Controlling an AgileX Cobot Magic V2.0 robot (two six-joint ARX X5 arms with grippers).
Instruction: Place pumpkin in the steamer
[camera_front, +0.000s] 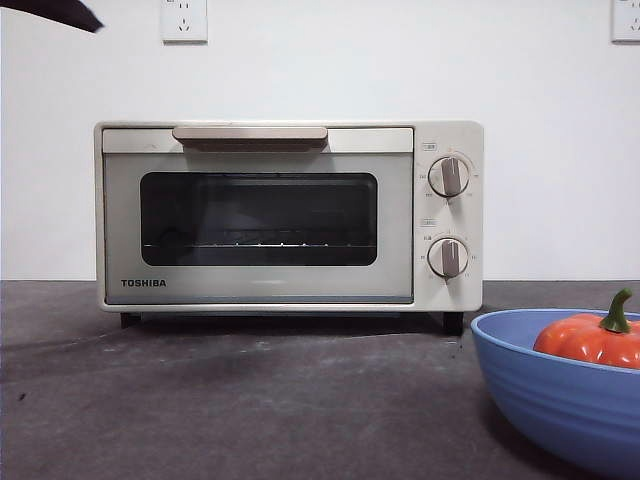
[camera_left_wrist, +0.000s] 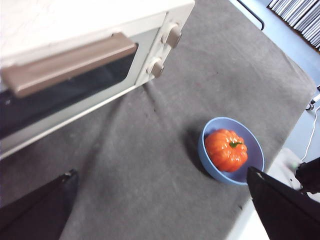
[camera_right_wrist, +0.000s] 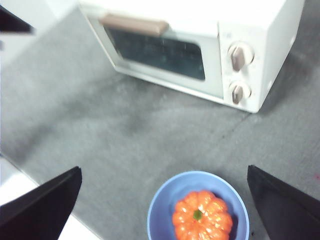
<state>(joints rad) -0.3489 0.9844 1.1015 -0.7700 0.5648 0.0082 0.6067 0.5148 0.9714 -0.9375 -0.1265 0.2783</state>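
The pumpkin (camera_front: 588, 340), glossy orange with a green stem, lies in a blue ribbed bowl (camera_front: 545, 385) at the front right of the table. The steamer (camera_front: 288, 215), a cream Toshiba oven, stands behind it with its door closed. My left gripper (camera_left_wrist: 161, 172) hangs open high above the grey cloth, with the steamer (camera_left_wrist: 85, 55) to one side and the pumpkin (camera_left_wrist: 226, 149) to the other. High above the bowl's near side, my right gripper (camera_right_wrist: 164, 169) is also open, the pumpkin (camera_right_wrist: 202, 218) just below it. Neither holds anything.
A grey cloth (camera_front: 250, 400) covers the table in front of the steamer. Only a black arm tip (camera_front: 60, 12) shows at the front view's top left corner. The table's edge (camera_left_wrist: 295, 80) and the floor lie beyond the bowl (camera_left_wrist: 231, 152) in the left wrist view.
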